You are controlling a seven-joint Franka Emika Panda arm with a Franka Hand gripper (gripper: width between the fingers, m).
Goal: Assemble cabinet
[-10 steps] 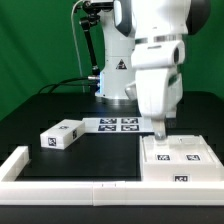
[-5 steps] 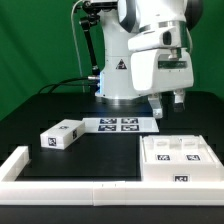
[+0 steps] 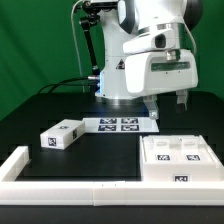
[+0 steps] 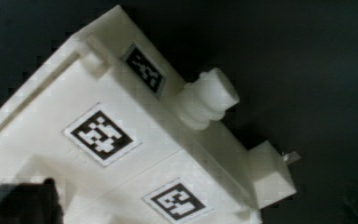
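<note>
The tool hangs a little above the cabinet at the exterior view's right. Compared with half a second ago, it sits slightly higher and its two fingers are no wider apart.

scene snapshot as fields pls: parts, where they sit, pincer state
pincer: hangs above the big cabinet piece, clear of it; nothing seen in it; open
big cabinet piece: on the table, exterior view's right; tags on top and front; fills about the left half of the wrist view
small block: exterior view's left, lying apart, tagged
marker board: flat, near the arm's base
rail: low, white, along the near edge
table: black
</note>
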